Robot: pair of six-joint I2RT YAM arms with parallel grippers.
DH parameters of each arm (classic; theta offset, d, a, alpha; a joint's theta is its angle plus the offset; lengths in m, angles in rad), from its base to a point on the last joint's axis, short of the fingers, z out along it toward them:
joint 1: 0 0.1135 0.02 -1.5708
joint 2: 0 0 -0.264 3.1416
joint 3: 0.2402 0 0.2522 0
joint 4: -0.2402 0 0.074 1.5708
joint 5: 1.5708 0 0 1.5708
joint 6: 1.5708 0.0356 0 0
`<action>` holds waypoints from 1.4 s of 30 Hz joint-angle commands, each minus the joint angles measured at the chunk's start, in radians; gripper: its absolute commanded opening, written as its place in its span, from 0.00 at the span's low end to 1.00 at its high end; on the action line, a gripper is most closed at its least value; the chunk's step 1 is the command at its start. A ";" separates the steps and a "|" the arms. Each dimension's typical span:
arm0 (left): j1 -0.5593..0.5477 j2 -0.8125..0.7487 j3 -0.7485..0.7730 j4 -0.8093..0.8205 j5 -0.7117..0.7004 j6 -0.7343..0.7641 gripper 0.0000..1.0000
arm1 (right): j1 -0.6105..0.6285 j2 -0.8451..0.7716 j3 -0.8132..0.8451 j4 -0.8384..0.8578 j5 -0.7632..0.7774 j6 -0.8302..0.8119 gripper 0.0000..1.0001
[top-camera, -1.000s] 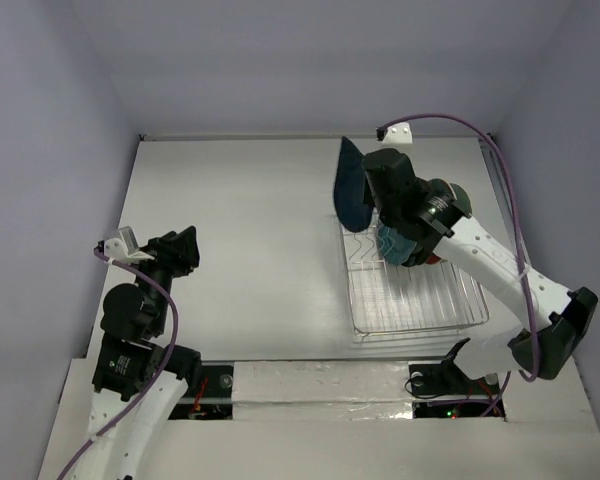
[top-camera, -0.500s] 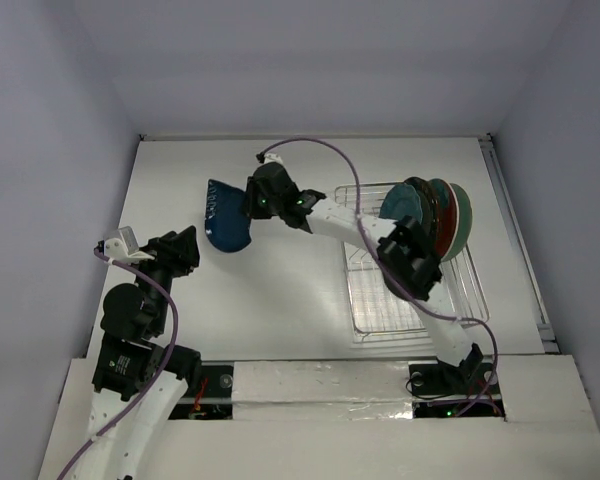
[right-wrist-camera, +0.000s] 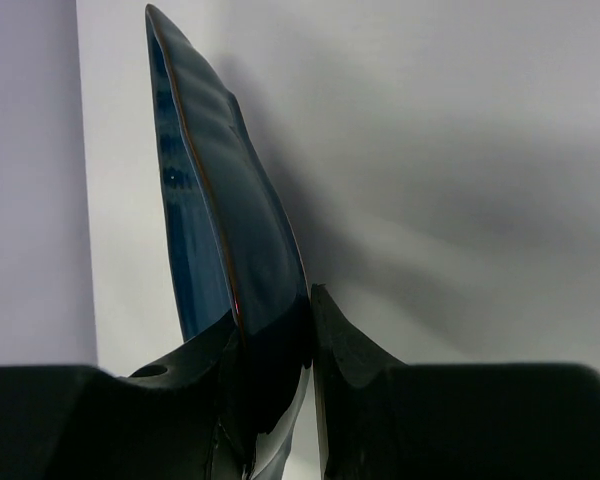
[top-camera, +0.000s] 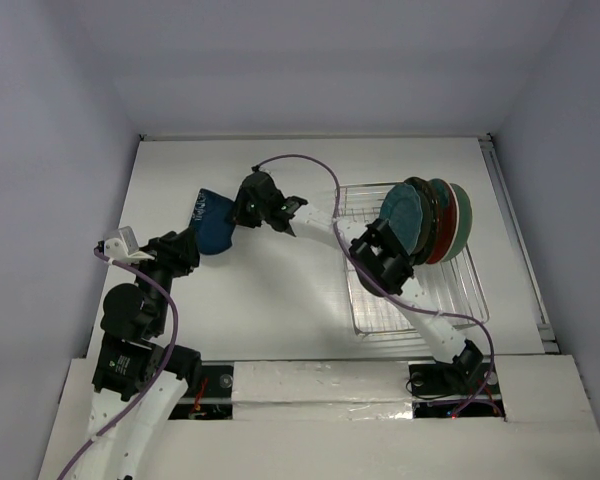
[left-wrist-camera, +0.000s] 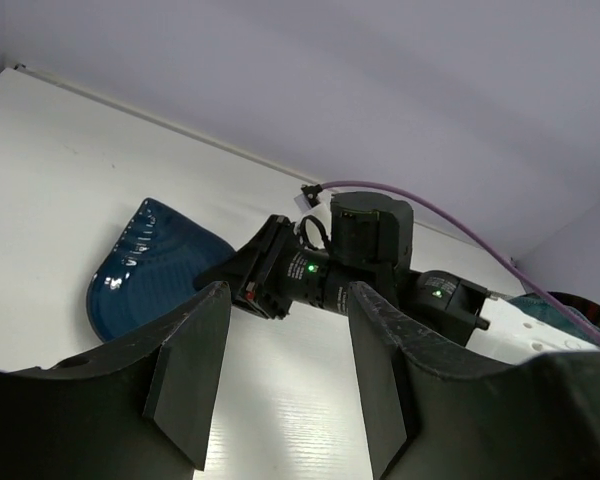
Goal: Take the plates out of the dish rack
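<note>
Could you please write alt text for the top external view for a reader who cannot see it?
The right gripper, reaching left across the white table, clamps a dark blue plate by its rim, close to the open left gripper. Further plates stand on edge in the wire dish rack on the right.

The left arm (top-camera: 128, 325) and right arm (top-camera: 427, 318) are white links joined by black housings. A purple cable (top-camera: 302, 156) trails along each, and green lights (left-wrist-camera: 305, 268) glow on the right arm's wrist. The fingers (left-wrist-camera: 185, 360) are matte black wedges.
</note>
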 commanded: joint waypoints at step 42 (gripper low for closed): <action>-0.002 0.028 -0.002 0.041 0.003 0.005 0.47 | 0.028 -0.576 -0.345 -0.025 0.289 -0.296 0.53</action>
